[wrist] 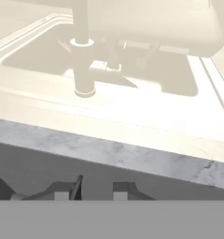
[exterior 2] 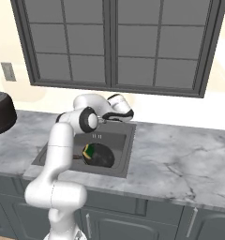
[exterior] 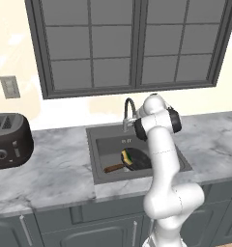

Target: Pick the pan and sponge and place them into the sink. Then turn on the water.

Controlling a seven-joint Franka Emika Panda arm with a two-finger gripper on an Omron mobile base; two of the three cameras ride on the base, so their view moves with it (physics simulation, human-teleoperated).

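Observation:
The black pan [exterior: 138, 162] lies in the dark sink [exterior: 96, 157], its brown handle pointing left. On the pan's left rim rests the yellow and green sponge [exterior: 126, 157]. From the right base view the pan [exterior 2: 102, 157] and sponge [exterior 2: 88, 151] sit in the sink [exterior 2: 127, 143] beside my arm. My hand reaches over the back of the basin, next to the dark faucet [exterior: 128, 109]. In the hand view my gripper [wrist: 98, 189] is open, and I see nothing between its tips; it faces the marble ledge and the pale wall behind the sink. No water is in view.
A black toaster [exterior: 9, 140] stands on the counter to the left of the sink. Grey marble counter [exterior 2: 180, 159] stretches to the right. A large dark window sits above the sink, a wall outlet [exterior: 10, 87] to its left, grey cabinets below.

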